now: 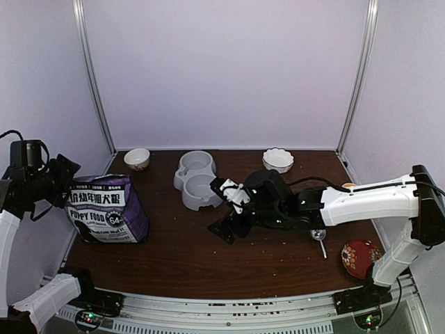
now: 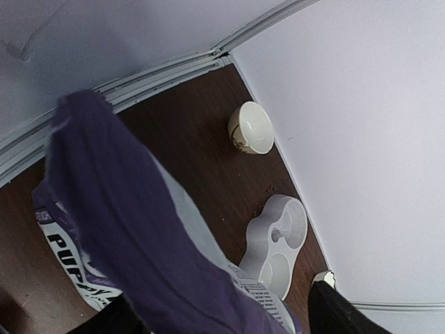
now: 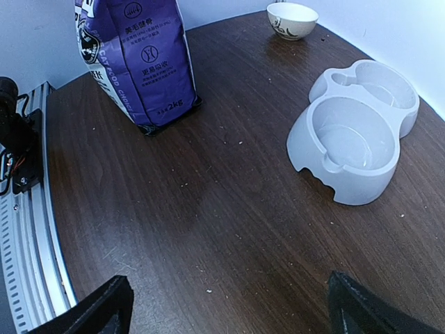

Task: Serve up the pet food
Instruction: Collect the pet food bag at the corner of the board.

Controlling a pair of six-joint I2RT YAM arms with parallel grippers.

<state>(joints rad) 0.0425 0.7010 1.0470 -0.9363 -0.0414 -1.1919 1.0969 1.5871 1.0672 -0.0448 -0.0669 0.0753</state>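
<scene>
Pet food, unseen, sits in the upright bag (image 1: 108, 209) at the bench's (image 1: 174, 257) left edge, top between the left end effector's (image 2: 221, 303) spread jaws; grip unclear. Right end effector (image 3: 229, 313), farther off, gapes empty by the double bowl (image 1: 197, 181).

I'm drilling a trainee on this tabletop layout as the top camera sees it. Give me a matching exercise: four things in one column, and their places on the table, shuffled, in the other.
Things
1. purple printed pet-food bag
2. pale grey plastic double bowl
3. white scalloped ceramic bowl
4. red patterned round plate

Places
A. near right corner
B. back centre
C. left side, standing upright
D. back right

Pairs: 1-C, 2-B, 3-D, 4-A
</scene>
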